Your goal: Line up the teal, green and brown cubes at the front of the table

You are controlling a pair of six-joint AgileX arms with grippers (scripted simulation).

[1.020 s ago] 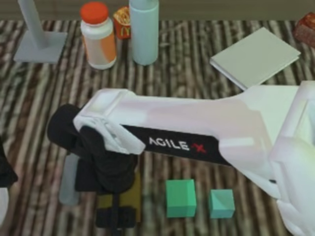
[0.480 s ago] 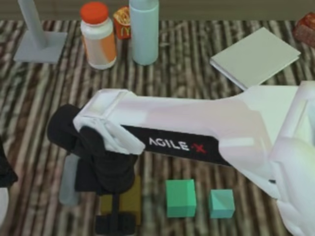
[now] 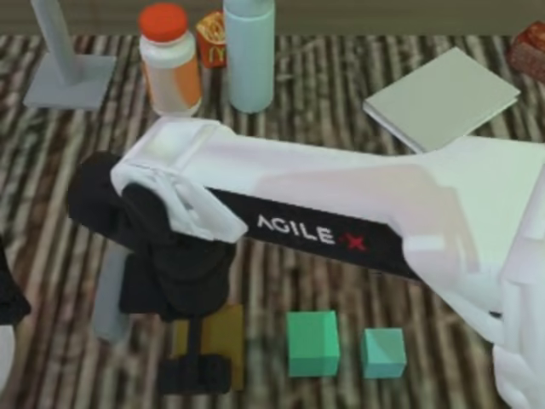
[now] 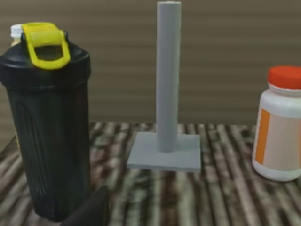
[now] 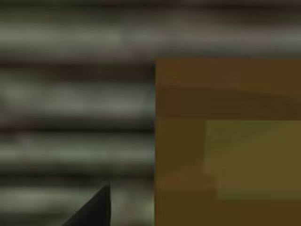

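Three cubes stand in a row near the table's (image 3: 341, 136) front edge: the brown cube (image 3: 225, 334) at left, the green cube (image 3: 312, 343) in the middle and the small teal cube (image 3: 382, 353) at right. My right arm reaches across from the right, and its gripper (image 3: 197, 373) hangs open over the brown cube's left part. In the right wrist view one dark fingertip (image 5: 96, 207) stands apart from the brown cube (image 5: 230, 155), with striped table showing between them. My left gripper (image 3: 7, 302) is parked at the left edge.
Along the back stand a grey post on a square base (image 3: 66, 64), a white bottle with an orange cap (image 3: 170, 64), a red-and-yellow box (image 3: 210, 38) and a pale teal bottle (image 3: 249, 55). A pale book (image 3: 441, 95) lies back right. A black shaker (image 4: 47, 122) stands near my left gripper.
My right wrist has lifted and drawn back and to the left, uncovering more of the brown cube. The three cubes have stayed put.
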